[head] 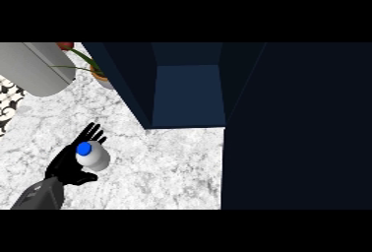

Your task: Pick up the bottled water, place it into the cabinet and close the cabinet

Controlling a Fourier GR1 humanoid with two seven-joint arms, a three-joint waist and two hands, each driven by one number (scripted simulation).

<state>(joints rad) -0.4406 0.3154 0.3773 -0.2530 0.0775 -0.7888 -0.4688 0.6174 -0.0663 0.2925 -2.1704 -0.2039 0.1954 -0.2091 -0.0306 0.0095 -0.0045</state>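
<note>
Well, black fingers (93, 132) fan up behind the bottled water (93, 156) while the thumb curls beneath it; the left hand (69, 165) is open around it on the marble counter (167, 167), left of the open navy cabinet (187, 93)

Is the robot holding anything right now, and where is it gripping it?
No, the left hand is still open around the bottled water, below the blue cap.
</note>
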